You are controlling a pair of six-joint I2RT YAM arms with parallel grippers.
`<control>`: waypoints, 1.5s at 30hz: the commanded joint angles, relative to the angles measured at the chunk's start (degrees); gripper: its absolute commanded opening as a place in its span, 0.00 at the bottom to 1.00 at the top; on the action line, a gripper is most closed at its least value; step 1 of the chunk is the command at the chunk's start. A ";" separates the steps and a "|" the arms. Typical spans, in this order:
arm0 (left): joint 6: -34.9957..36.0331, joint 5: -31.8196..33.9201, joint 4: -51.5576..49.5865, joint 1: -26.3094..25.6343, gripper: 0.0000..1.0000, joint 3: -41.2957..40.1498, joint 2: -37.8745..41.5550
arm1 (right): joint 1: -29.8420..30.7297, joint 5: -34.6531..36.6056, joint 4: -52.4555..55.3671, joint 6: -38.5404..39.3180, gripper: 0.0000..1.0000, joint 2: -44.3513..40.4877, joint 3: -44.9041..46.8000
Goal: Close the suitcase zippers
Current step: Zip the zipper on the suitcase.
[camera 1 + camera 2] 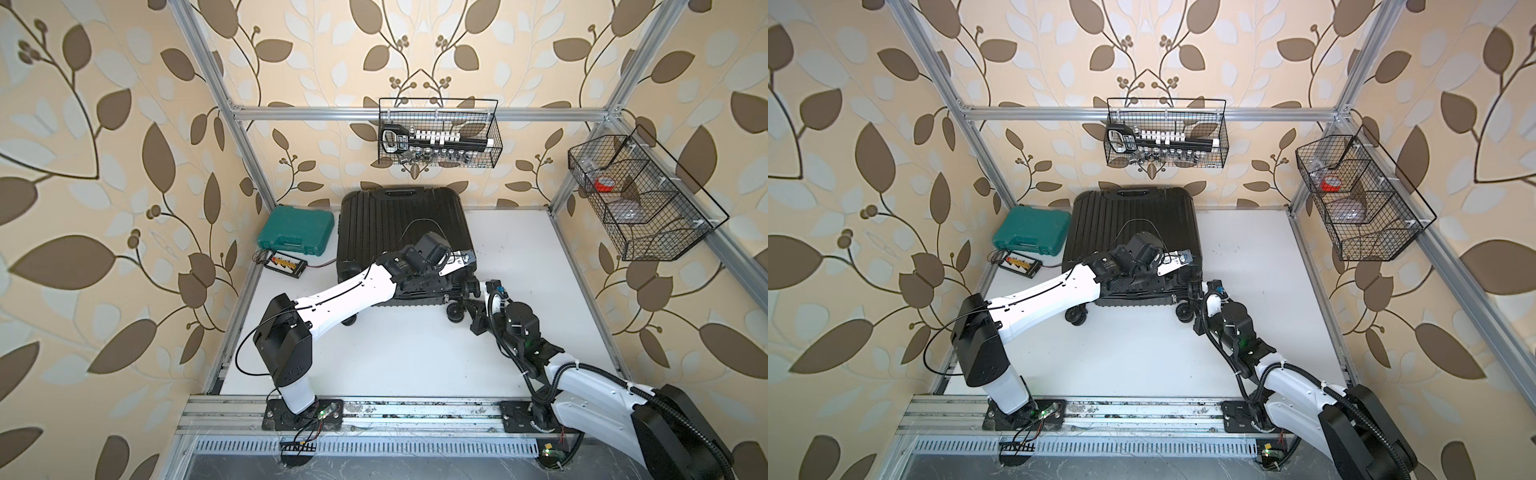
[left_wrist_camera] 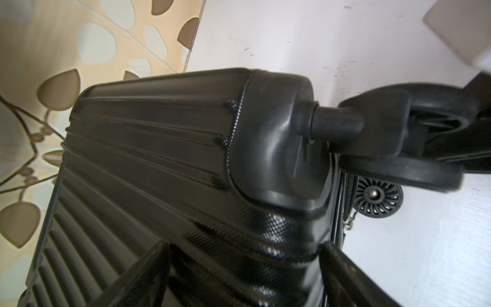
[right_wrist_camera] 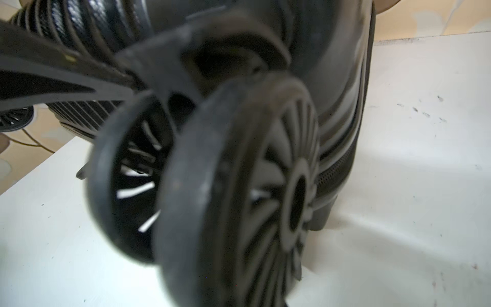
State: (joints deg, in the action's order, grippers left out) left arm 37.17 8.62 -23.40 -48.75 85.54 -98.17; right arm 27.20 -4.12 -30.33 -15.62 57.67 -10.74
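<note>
Where the white table [image 1: 415,353] meets the back wall, the suitcase [image 1: 386,224] lies flat in both top views, just beside a teal tool case [image 1: 296,230]. Its shell is glossy black hard plastic, ribbed lengthwise, with a fine dimpled grain and rounded corners. A smooth moulded cap covers the near right corner and carries a spoked twin wheel [image 3: 239,199] of matt black rubber on a short round stem.

The zippers [image 2: 350,191] show as a thin toothed track along the rim at that corner, with a small metallic pull below it.

The left gripper [image 2: 243,247] hangs over the ribbed shell with its jaws spread wide, grasping nothing. The right gripper [image 1: 468,293] sits at the corner wheel with its jaws clenched. Whether it pinches anything cannot be told.
</note>
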 commanded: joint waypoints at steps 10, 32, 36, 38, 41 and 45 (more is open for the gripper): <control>-7.19 1.48 6.19 1.29 0.88 3.72 -6.37 | 3.21 -10.46 -5.21 0.95 0.00 1.47 0.31; -8.66 -1.24 5.28 1.29 0.87 4.38 -9.32 | 7.89 -13.37 -7.28 3.03 0.00 7.02 -2.60; -8.60 -1.60 4.98 1.29 0.86 4.47 -9.50 | 7.96 -13.53 -6.90 3.22 0.00 7.03 -2.66; -8.60 -2.10 4.80 1.29 0.87 4.55 -9.41 | 7.96 -12.51 -6.23 3.22 0.00 6.77 -2.57; -8.48 -3.53 4.38 1.29 0.87 4.80 -8.98 | 7.97 -8.73 -4.50 3.01 0.00 5.61 -2.27; -8.59 -6.15 4.91 1.29 0.87 4.78 -7.38 | 7.96 -1.77 -2.28 1.87 0.00 3.67 -1.53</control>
State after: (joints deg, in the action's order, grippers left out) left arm 29.28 7.29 -23.05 -48.69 90.26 -102.06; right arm 32.49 -0.86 -34.46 -13.93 63.42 -12.03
